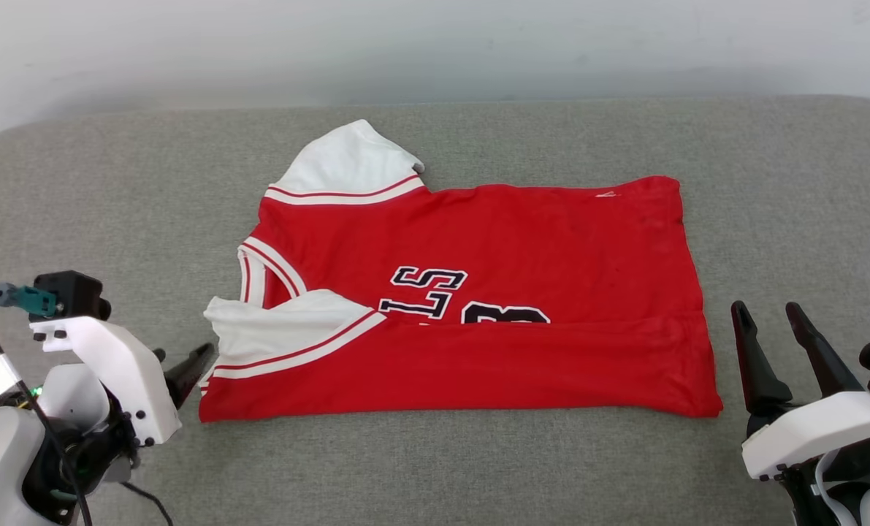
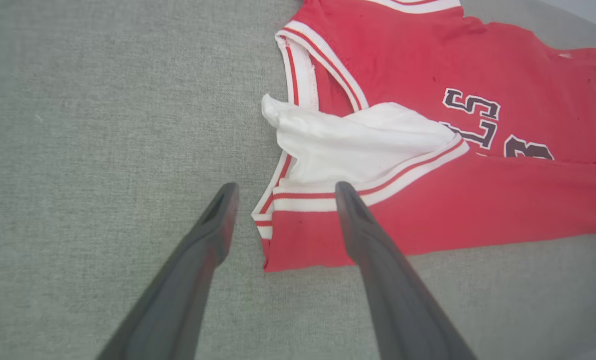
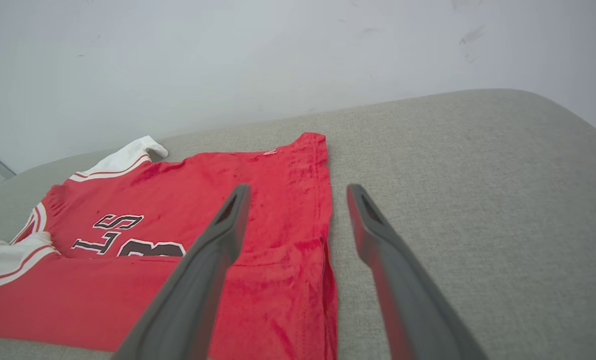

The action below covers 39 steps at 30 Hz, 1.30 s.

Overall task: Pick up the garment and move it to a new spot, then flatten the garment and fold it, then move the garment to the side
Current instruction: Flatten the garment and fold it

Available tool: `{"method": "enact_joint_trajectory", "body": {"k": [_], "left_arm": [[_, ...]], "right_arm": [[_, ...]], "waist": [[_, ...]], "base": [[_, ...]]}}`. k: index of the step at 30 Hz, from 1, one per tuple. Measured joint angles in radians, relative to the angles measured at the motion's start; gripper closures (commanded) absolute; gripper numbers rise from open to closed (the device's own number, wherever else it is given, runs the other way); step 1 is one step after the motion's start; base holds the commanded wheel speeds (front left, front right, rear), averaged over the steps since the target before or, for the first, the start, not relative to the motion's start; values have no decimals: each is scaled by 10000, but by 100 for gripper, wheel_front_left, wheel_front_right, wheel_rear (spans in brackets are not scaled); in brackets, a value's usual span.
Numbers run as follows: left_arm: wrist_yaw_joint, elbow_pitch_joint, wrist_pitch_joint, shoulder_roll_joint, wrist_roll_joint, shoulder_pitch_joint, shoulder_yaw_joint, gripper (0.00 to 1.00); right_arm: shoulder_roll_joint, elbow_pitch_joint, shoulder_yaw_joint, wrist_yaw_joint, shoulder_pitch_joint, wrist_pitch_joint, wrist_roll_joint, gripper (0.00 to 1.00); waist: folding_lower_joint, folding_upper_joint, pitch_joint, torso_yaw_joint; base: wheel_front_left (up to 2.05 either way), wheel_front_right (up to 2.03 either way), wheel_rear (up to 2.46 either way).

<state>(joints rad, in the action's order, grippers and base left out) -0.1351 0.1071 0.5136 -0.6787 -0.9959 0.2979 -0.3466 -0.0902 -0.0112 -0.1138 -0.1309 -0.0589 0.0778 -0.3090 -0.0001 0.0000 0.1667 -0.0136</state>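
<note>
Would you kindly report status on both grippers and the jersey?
Left gripper open, empty, by the near sleeve. Right gripper open, empty, beside the hem. Garment flat on grey padded surface, near edge folded over. Nothing in the way.

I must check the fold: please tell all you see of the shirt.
The shirt is a red jersey of thin cloth with white short sleeves, striped trim and black, white-edged print. It lies flat on the grey fabric surface, collar to the robot's left, hem to its right. Its near edge is folded over the front, half hiding the print, near sleeve on top. The open left gripper and right gripper flank it, holding nothing.
</note>
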Motion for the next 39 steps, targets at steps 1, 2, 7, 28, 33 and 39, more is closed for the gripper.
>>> {"method": "enact_joint_trajectory", "body": {"k": [1, 2, 7, 28, 33, 39], "left_arm": [[-102, -117, 274, -96, -31, -25, -54, 0], [-192, -194, 543, -151, -50, -46, -117, 0], [-456, 27, 1313, -13, -493, -182, -318, 0], [466, 2230, 1237, 932, -744, 244, -867, 100], [437, 1816, 750, 871, -533, 233, -782, 100], [167, 773, 343, 723, -255, 34, -685, 100]], "right_arm": [[31, -71, 2, 0, 6, 35, 13, 0], [61, -132, 4, 0, 10, 40, 13, 0], [188, -253, -33, 0, 10, 100, 10, 0], [2, -255, -587, 0, -6, 1653, -660, 0], [-554, 79, -612, 0, -1, 3478, -1266, 0], [-1034, 192, -556, 0, -102, 5843, -1680, 0]], "waist": [[0, 0, 23, -39], [0, 0, 53, -76], [0, 0, 258, -249], [0, 0, 675, -484], [2, 0, 585, -367], [3, 0, 555, -90]], "base": [[0, 0, 0], [0, 0, 0], [0, 0, 0], [0, 0, 0], [0, 0, 0], [0, 0, 0]]}}
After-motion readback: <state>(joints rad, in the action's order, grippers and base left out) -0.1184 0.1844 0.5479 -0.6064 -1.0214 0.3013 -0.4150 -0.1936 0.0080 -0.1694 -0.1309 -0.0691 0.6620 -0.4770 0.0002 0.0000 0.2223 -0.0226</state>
